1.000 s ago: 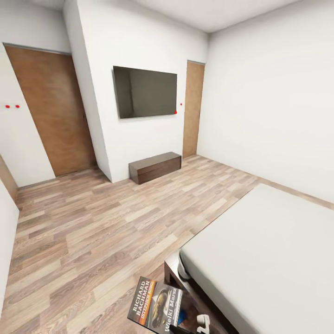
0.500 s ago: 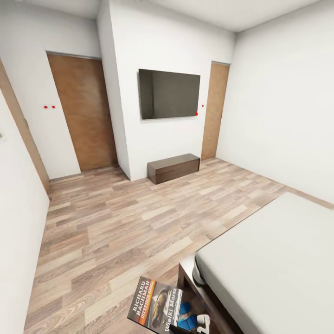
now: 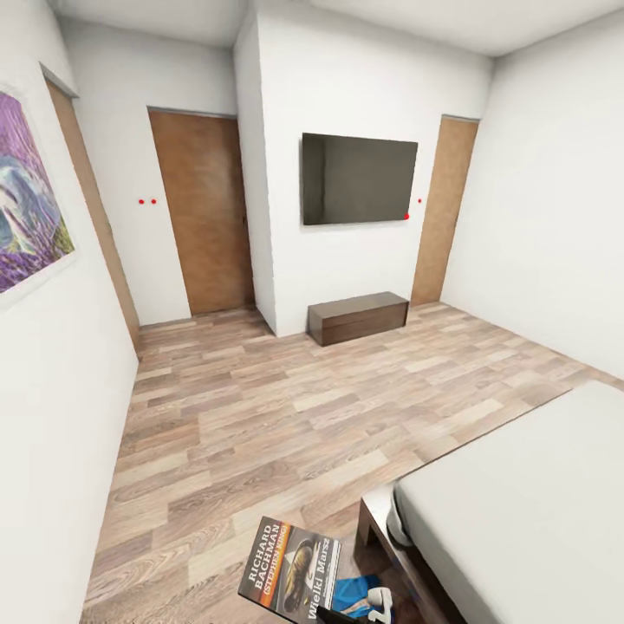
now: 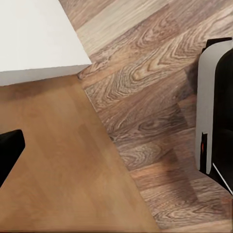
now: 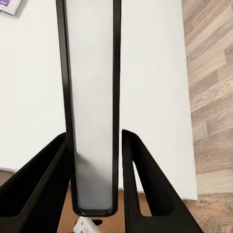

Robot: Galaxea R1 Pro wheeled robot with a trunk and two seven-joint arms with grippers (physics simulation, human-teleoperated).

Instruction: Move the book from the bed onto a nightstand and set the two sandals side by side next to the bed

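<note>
The book (image 3: 290, 572), dark with an orange band and white lettering, hangs low in the head view above the floor beside the bed's foot corner. My right gripper (image 3: 351, 612) holds it by one end. In the right wrist view the book (image 5: 92, 107) shows edge-on, clamped between the black fingers (image 5: 145, 189) of the right gripper (image 5: 93, 145). A blue sandal (image 3: 354, 591) lies on the floor, partly hidden behind the book. The pale-grey bed (image 3: 529, 511) stands at the right. One black finger (image 4: 8, 151) of my left gripper shows above the floor. The nightstand is out of view.
A wide stretch of wood-plank floor (image 3: 260, 416) runs toward the far wall, which has a TV (image 3: 358, 178) and a low dark cabinet (image 3: 358, 316) below it. Brown doors (image 3: 204, 212) stand at the back. A white wall with a purple painting (image 3: 26, 208) runs close along the left.
The whole head view has swung left: the TV, cabinet and bed have shifted right and the painting has come into view. The book keeps its place in the right gripper. More of the blue sandal shows.
</note>
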